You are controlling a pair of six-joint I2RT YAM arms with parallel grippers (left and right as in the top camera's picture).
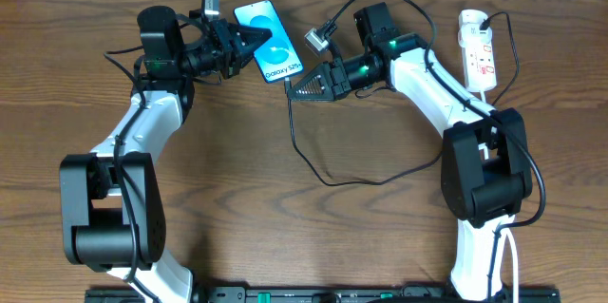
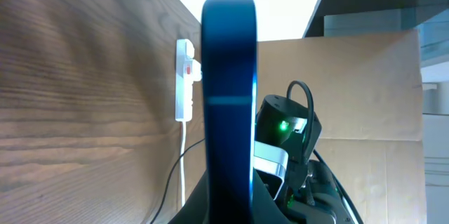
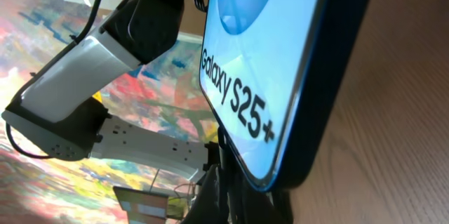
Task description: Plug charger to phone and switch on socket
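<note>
The phone point(image 1: 273, 47), cyan screen reading "Galaxy S25+", is held tilted off the table at the back centre. My left gripper point(image 1: 245, 48) is shut on its left side. In the left wrist view the phone point(image 2: 228, 90) stands edge-on between the jaws. My right gripper point(image 1: 300, 85) is at the phone's lower end, shut on the connector tip of the charger's thin black cable point(image 1: 323, 178). The tip itself is hidden. In the right wrist view the phone point(image 3: 266, 62) shows large just above the dark fingers point(image 3: 242, 192). The white socket point(image 1: 478, 54) lies at the back right.
The black cable loops across the table's middle and runs under my right arm toward the socket, which also shows in the left wrist view point(image 2: 184, 76). The socket's white cord point(image 2: 182, 161) trails toward the front. My right arm point(image 2: 284, 136) is just right of the phone.
</note>
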